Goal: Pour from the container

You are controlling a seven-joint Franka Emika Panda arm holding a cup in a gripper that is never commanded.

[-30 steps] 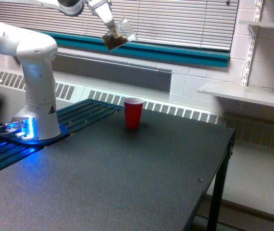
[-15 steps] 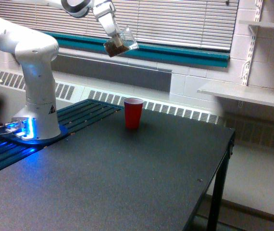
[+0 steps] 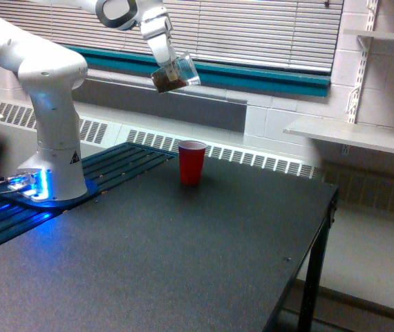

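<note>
Gripper clamped on the clear cup, held high above the table, tilted with brown grains inside. Cup hangs over the table's far edge, above and slightly toward the exterior view's left of the red cup, well apart vertically. Step looks like positioning before the pour; no grains seen falling. Next move probably needs lining the mouth up over the red cup, coming lower, then tipping further. Arm reaches up and over from its base near the far left corner, wrist angled down.

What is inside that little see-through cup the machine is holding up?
Brown granular stuff fills the lower part of the small clear plastic cup. The end effector covers part of its side, so the exact fill level is hidden.
</note>
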